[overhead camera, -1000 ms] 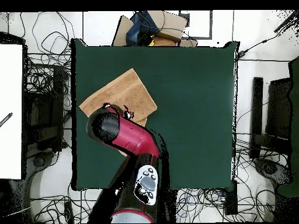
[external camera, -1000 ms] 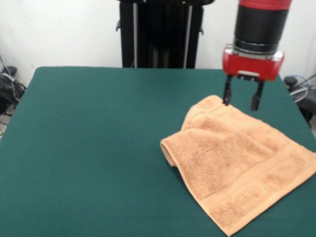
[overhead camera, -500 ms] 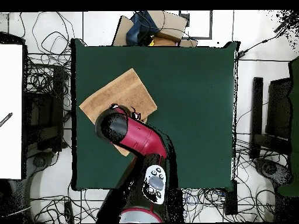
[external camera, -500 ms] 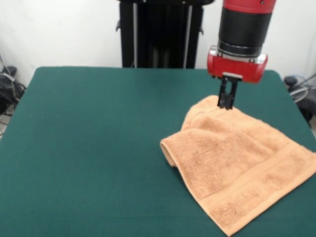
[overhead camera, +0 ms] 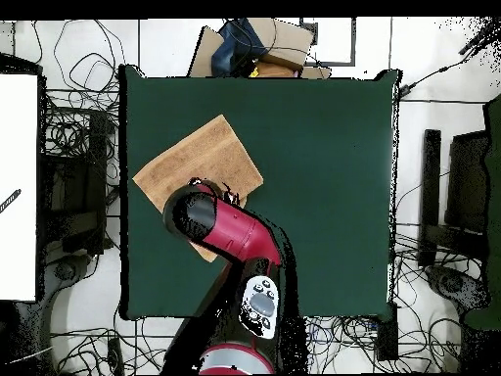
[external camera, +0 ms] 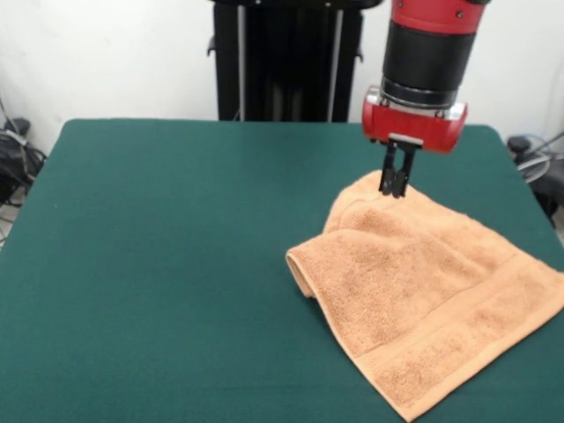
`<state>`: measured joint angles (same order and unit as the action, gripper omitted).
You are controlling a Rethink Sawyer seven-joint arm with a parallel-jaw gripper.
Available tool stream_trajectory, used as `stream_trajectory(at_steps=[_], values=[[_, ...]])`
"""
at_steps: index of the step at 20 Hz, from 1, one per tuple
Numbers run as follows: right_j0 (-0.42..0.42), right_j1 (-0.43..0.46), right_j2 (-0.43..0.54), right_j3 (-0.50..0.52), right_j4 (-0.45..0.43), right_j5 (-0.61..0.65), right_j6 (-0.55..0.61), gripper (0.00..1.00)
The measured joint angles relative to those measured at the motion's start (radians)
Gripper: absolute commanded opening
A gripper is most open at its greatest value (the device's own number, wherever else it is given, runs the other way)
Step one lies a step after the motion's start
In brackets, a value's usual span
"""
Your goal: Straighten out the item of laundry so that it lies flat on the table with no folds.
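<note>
The light orange-tan towel (external camera: pixel 423 291) lies at the right of the dark green table (external camera: pixel 167 247), with its left part folded over into a doubled layer and a rolled edge. My gripper (external camera: pixel 393 192) hangs from the red and black arm at the towel's far corner, its fingers (external camera: pixel 395 172) pressed together above the cloth there. In the overhead view the towel (overhead camera: pixel 201 157) lies at the left of the table (overhead camera: pixel 323 176), and the arm (overhead camera: pixel 220 227) covers its near part and hides the gripper.
The robot's black pedestal (external camera: pixel 286 62) stands behind the table's far edge. Cables and gear lie on the floor around the table (overhead camera: pixel 73 137). Boxes sit past the table's far edge in the overhead view (overhead camera: pixel 259 44).
The gripper's fingers were open over the towel's far corner, then shut above it. The gripper has since shifted slightly to the left. The towel's shape looks unchanged.
</note>
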<state>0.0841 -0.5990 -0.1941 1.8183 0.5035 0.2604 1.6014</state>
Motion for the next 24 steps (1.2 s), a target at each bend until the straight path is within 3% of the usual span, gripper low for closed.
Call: stream_trajectory(at_steps=[11,24], values=[[-0.07,0.139,0.001,-0.042,-0.041,-0.014,0.0,0.0],[-0.075,0.231,-0.008,-0.12,-0.051,-0.013,0.0,0.0]])
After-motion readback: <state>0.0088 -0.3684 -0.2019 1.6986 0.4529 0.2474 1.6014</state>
